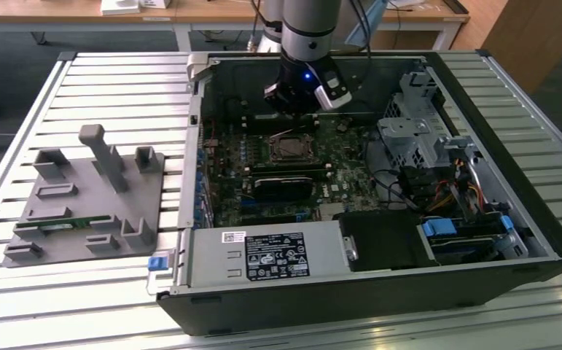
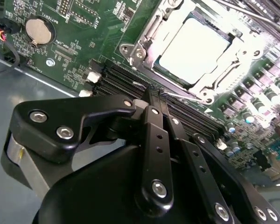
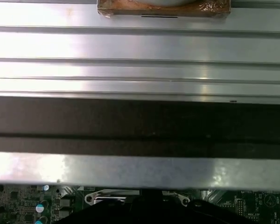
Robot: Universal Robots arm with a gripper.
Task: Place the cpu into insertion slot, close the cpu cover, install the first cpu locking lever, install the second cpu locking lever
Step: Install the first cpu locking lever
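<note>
While the cpu (image 2: 196, 49) sits in the slot (image 2: 151, 60) under the cover (image 2: 224, 65), the gripper (image 2: 155, 91), fingers together and empty, pushes down on a locking lever; levers remain

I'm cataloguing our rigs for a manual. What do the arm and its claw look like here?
In the exterior view, the arm is a silver-grey tube ending in a black wrist housing with a small blue light and a white patch. In the second wrist view, the claw is matte black: flat linkage bars with round silver screw heads, narrowing to slim fingers.
</note>
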